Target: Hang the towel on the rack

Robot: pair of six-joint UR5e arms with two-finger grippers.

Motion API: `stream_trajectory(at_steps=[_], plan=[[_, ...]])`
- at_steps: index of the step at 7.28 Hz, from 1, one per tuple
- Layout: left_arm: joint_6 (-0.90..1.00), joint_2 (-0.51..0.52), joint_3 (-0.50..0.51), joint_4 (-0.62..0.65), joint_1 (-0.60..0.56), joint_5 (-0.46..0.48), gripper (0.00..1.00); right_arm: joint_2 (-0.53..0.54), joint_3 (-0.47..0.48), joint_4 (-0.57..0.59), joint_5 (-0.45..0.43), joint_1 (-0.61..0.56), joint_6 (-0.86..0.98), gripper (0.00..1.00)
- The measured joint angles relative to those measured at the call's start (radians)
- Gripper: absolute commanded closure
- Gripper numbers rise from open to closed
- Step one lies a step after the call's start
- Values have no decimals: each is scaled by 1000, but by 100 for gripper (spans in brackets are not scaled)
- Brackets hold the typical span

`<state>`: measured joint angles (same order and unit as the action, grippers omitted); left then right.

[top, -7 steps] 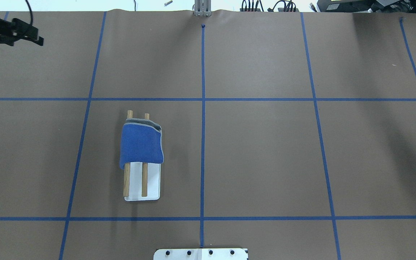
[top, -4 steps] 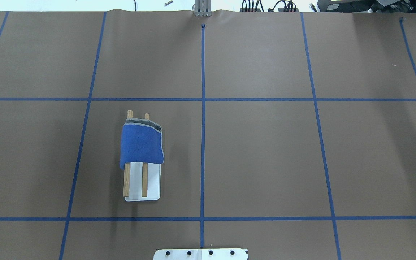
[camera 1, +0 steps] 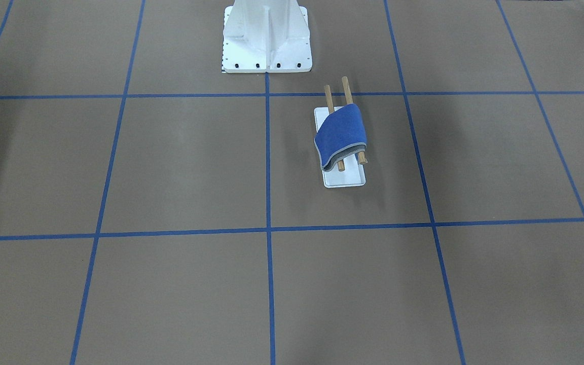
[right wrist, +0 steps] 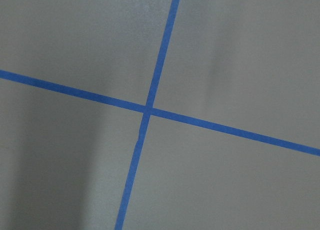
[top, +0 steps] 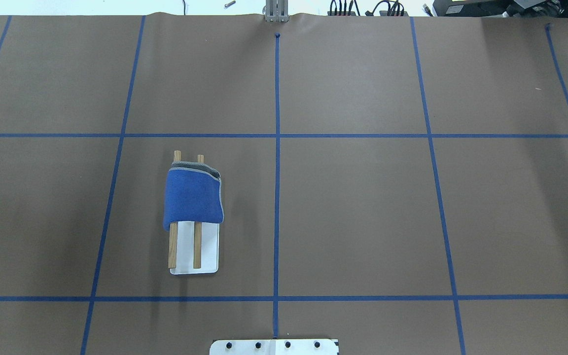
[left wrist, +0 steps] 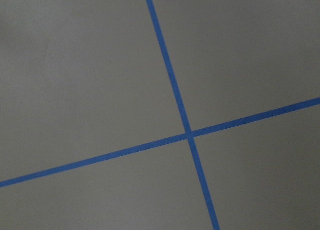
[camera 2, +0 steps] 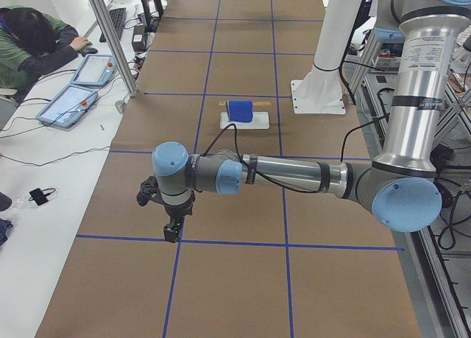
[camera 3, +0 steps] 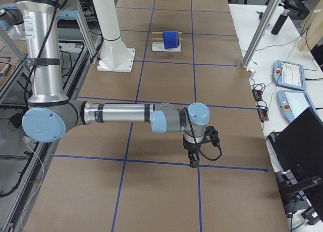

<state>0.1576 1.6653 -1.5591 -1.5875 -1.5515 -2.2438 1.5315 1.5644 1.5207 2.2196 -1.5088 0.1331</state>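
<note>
The towel [top: 193, 199] is lying draped across both wooden rods of the rack [top: 208, 251], blue side up; its grey edge is showing at the rack's end away from the robot, where two short rod tips are poking out; the rack's robot-side end is standing bare. The left gripper [camera 2: 173, 231] is hanging fingers-down over the table [top: 363, 222], well apart from the rack; whether its claw is spread or pressed together, I cannot tell. The right gripper [camera 3: 193, 160] is hanging likewise, well apart on the rack's other side; its claw's state I cannot tell either.
</note>
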Motion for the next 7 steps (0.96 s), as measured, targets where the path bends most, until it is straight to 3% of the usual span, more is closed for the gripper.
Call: stream_trajectory(at_steps=[2,4,7], plan=[[7,-24,-17,-3,-6,-21,2,-11,8,4,9,-2,0,0],[10,-73,-40,-14,-33,-154,2,-51,50,99,26,-26,-1,0],[9,-117,-38,-135,-52,-212,2,-51,101,196,30,-38,0,0]])
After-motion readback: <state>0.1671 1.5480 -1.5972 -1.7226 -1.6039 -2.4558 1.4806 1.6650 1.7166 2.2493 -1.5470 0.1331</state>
